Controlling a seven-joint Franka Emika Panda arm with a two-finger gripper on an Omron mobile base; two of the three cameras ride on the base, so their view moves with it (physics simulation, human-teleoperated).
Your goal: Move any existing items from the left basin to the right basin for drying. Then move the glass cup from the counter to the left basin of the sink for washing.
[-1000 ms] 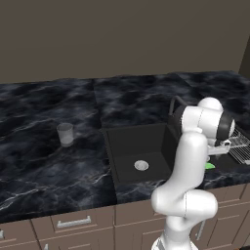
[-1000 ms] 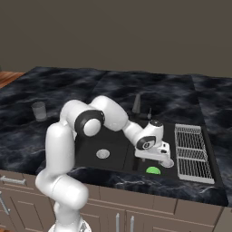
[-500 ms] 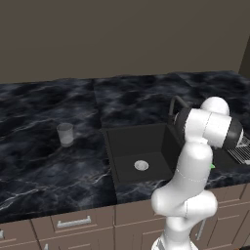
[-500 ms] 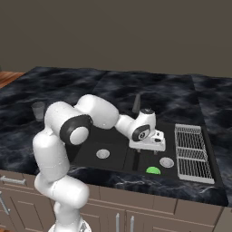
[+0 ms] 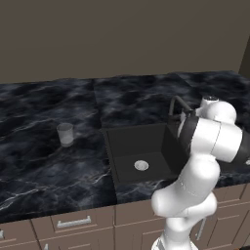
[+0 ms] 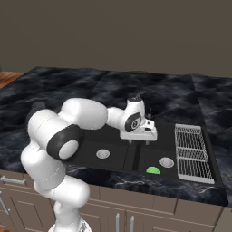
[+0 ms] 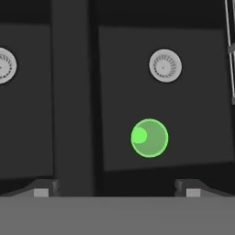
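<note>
The green bowl point(image 7: 149, 137) lies on the floor of the right basin point(image 7: 197, 119), below its silver drain in the hand view; it also shows near that basin's front wall point(image 6: 153, 171). My gripper point(image 6: 139, 141) hangs open and empty above the sink, over the divider between the basins. In the hand view its fingertips point(image 7: 193, 189) stand wide apart, and the gripper point(image 7: 117, 190) is well clear of the bowl. The left basin point(image 5: 132, 146) holds nothing but its drain. The glass cup point(image 5: 65, 134) stands upright on the counter point(image 5: 49, 166), left of the sink.
A silver wire rack point(image 6: 192, 152) lies on the counter right of the right basin. The dark curved faucet point(image 5: 178, 102) rises behind the sink, close to my forearm. A wall runs along the back of the counter.
My open gripper has risen and drifted left, from over the right basin towards the divider. The green bowl stays where it lay in the right basin. The cup has not moved.
</note>
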